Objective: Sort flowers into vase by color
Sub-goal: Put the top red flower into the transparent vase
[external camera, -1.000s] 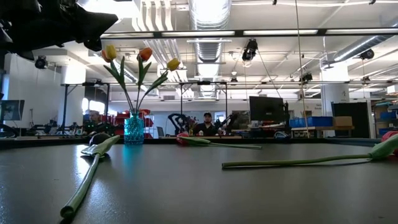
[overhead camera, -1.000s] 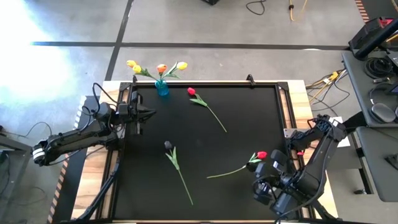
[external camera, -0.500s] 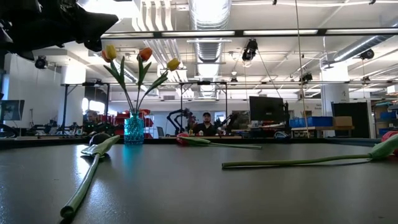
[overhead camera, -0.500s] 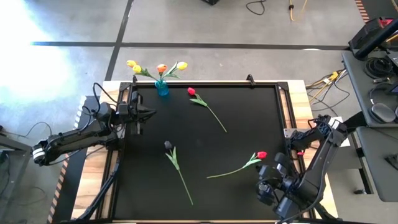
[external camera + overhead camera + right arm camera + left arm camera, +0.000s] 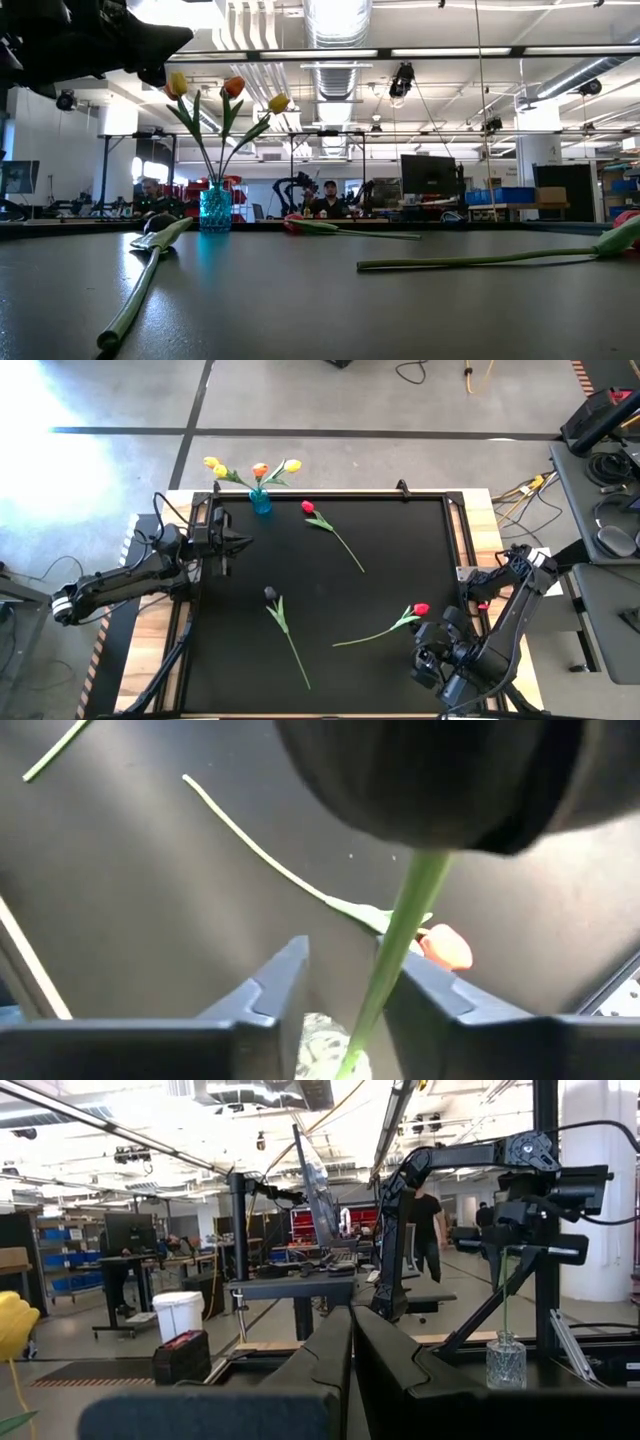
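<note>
From above, a blue glass vase (image 5: pixel 260 501) stands at the far left edge of the black counter (image 5: pixel 400 550), already holding yellow and orange tulips (image 5: pixel 250 468). Three flowers lie loose: a red tulip (image 5: pixel 309 508) near the vase, a dark tulip (image 5: pixel 271 593) left of centre, and a second red tulip (image 5: pixel 420 609) at the right, its stem running leftward and slightly toward the near edge. The right end effector (image 5: pixel 432 665) hovers just near-side of that head, so the right arm is much the nearer; whether it is released or clenched cannot be told here. The left end effector (image 5: pixel 226 543) waits at the left edge.

The level camera shows the vase (image 5: pixel 215 210) upright and the stems flat on the counter.

The left wrist camera shows its fingers (image 5: pixel 330 1355) pressed together, clenched on nothing.

The right wrist camera shows parted fingers (image 5: pixel 270 995) with a green stem (image 5: pixel 395 950) passing between them; whether they pinch it cannot be told
</note>
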{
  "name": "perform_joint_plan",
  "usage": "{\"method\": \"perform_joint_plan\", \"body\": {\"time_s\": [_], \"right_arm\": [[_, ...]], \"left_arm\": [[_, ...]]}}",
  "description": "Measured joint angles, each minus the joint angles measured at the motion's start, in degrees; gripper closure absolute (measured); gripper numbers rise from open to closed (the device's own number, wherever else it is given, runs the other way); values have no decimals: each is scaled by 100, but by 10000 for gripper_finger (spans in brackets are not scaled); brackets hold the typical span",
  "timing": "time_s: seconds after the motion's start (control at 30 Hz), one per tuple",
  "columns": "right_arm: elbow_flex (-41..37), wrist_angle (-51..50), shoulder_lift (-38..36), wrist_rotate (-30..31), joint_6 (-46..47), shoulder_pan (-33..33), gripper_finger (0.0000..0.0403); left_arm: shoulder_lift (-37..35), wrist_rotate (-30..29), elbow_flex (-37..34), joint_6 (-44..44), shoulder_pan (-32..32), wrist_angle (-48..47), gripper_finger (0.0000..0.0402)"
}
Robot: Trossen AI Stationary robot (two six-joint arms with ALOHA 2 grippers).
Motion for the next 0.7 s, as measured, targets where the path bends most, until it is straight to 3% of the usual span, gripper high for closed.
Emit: {"method": "perform_joint_plan", "body": {"time_s": [0.27, 0.7], "right_arm": [[306, -2, -2, -159, 109, -75, 223], [965, -3, -35, -242, 361, -329, 220]], "left_arm": [[44, -1, 0, 0, 1, 0, 402], [44, 0, 0, 2, 1, 2, 402]]}}
